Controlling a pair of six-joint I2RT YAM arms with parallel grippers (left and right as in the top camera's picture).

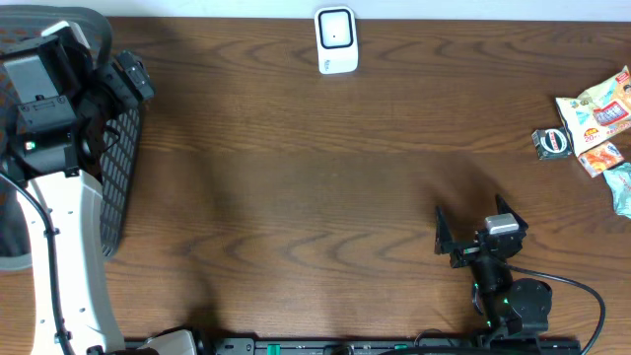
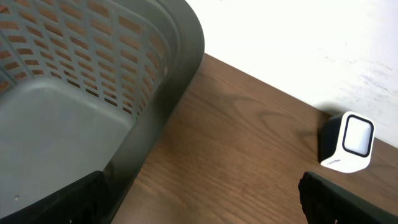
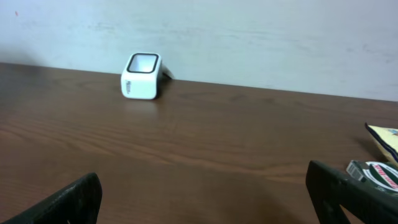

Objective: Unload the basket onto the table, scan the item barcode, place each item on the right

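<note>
Dark wood bench (image 1: pixel 296 177), white wall behind. Items to scan are a small heap of snack packets (image 1: pixel 596 116) at the bench's far right edge. They're glossy, with yellow/orange/white print. A teal packet (image 1: pixel 621 187) sits at the heap's near end, and a small dark pack with a round pale label (image 1: pixel 552 143) on its left side. Any barcode is too small to make out.

Barcode scanner (image 1: pixel 335 39) is a white rounded box with a pale window, upright at the back edge, centre.

Right jaws are spread wide and empty, low near the bench's front edge. The heap lies ahead and to their right, well apart. Right wrist view catches only the dark pack and a yellow packet corner beyond the right finger (image 3: pixel 354 193).

Left jaws are spread wide and empty, over the grey slotted basket (image 1: pixel 118 187) at the left end, far across the bench from the heap.
</note>
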